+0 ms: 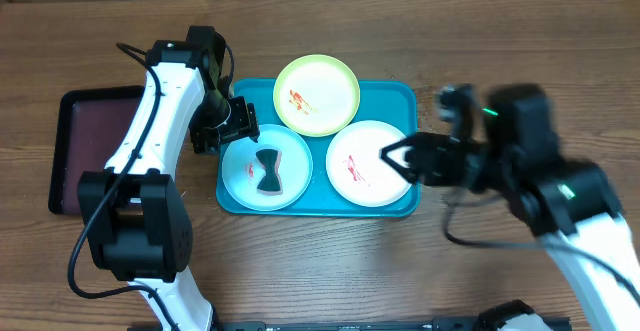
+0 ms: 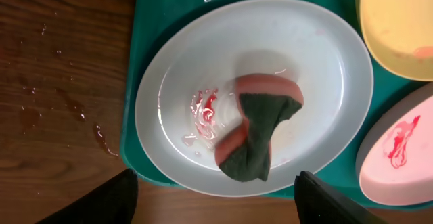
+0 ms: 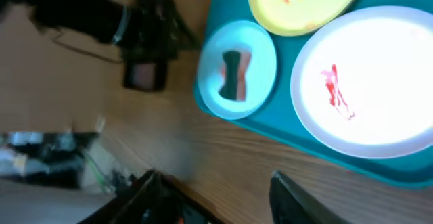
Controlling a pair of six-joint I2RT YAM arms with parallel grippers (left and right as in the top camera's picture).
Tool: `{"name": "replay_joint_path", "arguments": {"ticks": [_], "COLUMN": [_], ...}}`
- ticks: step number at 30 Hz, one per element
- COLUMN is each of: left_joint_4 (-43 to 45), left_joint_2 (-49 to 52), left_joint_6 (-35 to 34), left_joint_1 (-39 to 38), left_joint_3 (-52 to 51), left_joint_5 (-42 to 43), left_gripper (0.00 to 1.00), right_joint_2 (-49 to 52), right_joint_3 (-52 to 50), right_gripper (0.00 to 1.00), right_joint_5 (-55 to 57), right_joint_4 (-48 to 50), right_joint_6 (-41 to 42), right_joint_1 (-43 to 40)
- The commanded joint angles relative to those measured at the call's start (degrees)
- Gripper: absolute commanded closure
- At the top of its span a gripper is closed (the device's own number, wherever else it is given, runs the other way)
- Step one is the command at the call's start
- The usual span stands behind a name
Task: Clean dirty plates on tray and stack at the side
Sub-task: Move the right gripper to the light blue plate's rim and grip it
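The turquoise tray (image 1: 400, 96) holds all three plates. The light blue plate (image 1: 240, 176) lies at its front left with a pink and dark green sponge (image 1: 267, 171) and a red smear on it. The yellow-green plate (image 1: 317, 94) is at the back and the white plate (image 1: 368, 163) at the front right, both smeared red. My left gripper (image 1: 238, 121) is open and empty, just above the blue plate's far left rim; in the left wrist view (image 2: 216, 207) the sponge (image 2: 260, 132) lies ahead of it. My right gripper (image 1: 395, 158) is open and empty over the white plate's right edge.
A dark maroon tray (image 1: 85, 141) lies at the left of the table, beside the left arm. Water drops (image 2: 74, 109) spot the wood left of the turquoise tray. The right arm is blurred in the overhead view.
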Motion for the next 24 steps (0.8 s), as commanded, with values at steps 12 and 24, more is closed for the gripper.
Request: {"name": "replay_joint_path", "arguments": {"ticks": [12, 24], "left_joint_4": [-0.2, -0.8], "left_joint_2": [0.5, 0.5], "left_joint_6": [-0.4, -0.2], "left_joint_1": [-0.3, -0.7], "left_joint_3": [0.0, 0.0], "left_joint_5": [0.6, 3.7], "left_gripper": [0.36, 0.42], "right_joint_2": [34.0, 46.1], "right_joint_3": [6.8, 6.8], "right_gripper": [0.51, 0.55], "right_joint_5": [24.5, 26.9], "right_joint_4": [21.2, 29.7], "right_joint_6": [7.5, 4.5], "right_joint_1": [18.3, 18.4]}}
